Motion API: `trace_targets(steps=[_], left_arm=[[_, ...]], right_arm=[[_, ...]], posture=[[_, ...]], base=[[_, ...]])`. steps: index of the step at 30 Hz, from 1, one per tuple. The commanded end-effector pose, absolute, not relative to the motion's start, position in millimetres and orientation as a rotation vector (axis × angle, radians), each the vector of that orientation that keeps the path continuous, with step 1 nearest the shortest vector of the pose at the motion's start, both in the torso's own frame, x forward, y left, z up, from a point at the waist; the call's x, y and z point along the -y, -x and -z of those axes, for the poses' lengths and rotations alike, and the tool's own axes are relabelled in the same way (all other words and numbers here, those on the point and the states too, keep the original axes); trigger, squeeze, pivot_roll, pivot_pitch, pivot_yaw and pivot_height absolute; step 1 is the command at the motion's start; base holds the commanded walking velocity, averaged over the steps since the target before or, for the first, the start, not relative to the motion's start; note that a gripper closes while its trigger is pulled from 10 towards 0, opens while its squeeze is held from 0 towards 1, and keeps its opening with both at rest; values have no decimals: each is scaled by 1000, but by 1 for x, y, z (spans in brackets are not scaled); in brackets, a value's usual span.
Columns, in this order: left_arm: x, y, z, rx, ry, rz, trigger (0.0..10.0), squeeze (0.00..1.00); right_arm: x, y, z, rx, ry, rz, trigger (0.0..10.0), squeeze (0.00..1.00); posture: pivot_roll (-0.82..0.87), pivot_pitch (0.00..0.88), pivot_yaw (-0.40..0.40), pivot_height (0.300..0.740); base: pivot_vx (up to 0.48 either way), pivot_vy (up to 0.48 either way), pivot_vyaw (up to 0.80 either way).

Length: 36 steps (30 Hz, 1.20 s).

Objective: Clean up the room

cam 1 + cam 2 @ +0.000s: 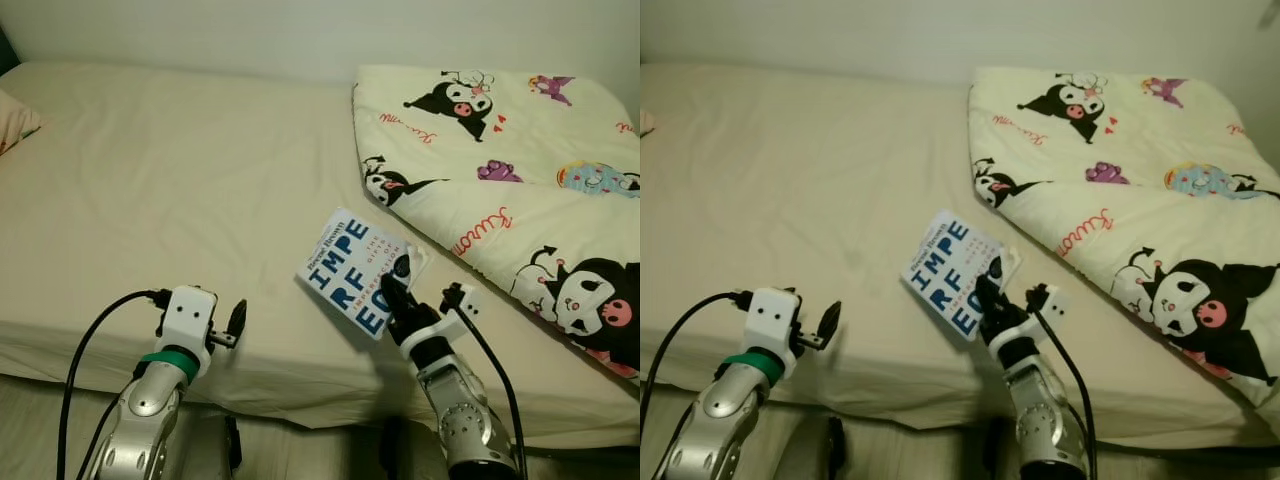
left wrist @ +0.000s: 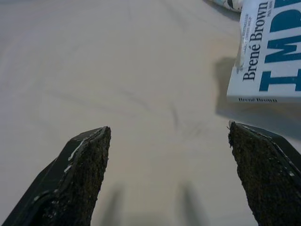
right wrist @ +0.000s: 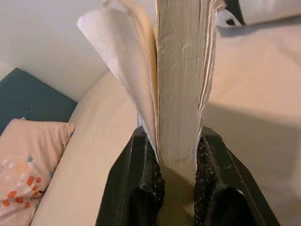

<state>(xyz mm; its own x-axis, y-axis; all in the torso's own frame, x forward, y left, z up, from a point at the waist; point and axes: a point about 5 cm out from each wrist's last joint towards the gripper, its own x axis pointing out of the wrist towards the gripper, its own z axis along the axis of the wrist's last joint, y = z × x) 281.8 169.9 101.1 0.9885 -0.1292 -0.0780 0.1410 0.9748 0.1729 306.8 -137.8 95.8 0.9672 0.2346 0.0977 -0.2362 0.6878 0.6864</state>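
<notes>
A white book (image 1: 350,268) with blue cover lettering is held tilted just above the cream bed sheet (image 1: 190,190), near the bed's front edge. My right gripper (image 1: 398,285) is shut on its lower corner. The right wrist view looks along the page edges (image 3: 181,89) squeezed between the two black fingers (image 3: 146,174), with the cover curling away. My left gripper (image 1: 237,322) hovers open over the front edge of the bed, left of the book. Its fingertips (image 2: 87,160) frame bare sheet, and the book's spine (image 2: 263,52) lies beyond them.
A folded cream quilt (image 1: 500,170) with cartoon prints covers the right part of the bed. A pink patterned pillow (image 1: 15,125) peeks in at the far left, against a teal headboard (image 3: 28,99). A pale wall (image 1: 300,30) runs behind the bed.
</notes>
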Motion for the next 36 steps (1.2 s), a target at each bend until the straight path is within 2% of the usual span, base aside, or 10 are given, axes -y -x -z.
trace_targets(steps=[1,23,30,31,36], left_arm=[[-169,-281,-97,-88,-177,141,10000,0],[-172,-278,-95,-104,-171,129,10000,0],[-172,-277,-95,-106,-170,133,10000,0],[-172,-277,-95,-107,-170,133,10000,0],[-172,-277,-95,-108,-170,134,10000,0]], right_arm=[[127,-298,-90,-15,-796,-272,10000,0],[137,-298,-85,-70,-800,-193,10000,0],[140,-299,-84,-65,-810,-165,10000,0],[141,-298,-85,-49,-814,-161,0,0],[142,-297,-86,-27,-828,-155,0,0]], posture=[[128,0,42,607],[140,0,25,692],[140,0,25,697],[141,0,27,697],[141,0,29,697]], base=[[0,0,0],[0,0,0],[0,0,0],[0,0,0],[0,0,0]])
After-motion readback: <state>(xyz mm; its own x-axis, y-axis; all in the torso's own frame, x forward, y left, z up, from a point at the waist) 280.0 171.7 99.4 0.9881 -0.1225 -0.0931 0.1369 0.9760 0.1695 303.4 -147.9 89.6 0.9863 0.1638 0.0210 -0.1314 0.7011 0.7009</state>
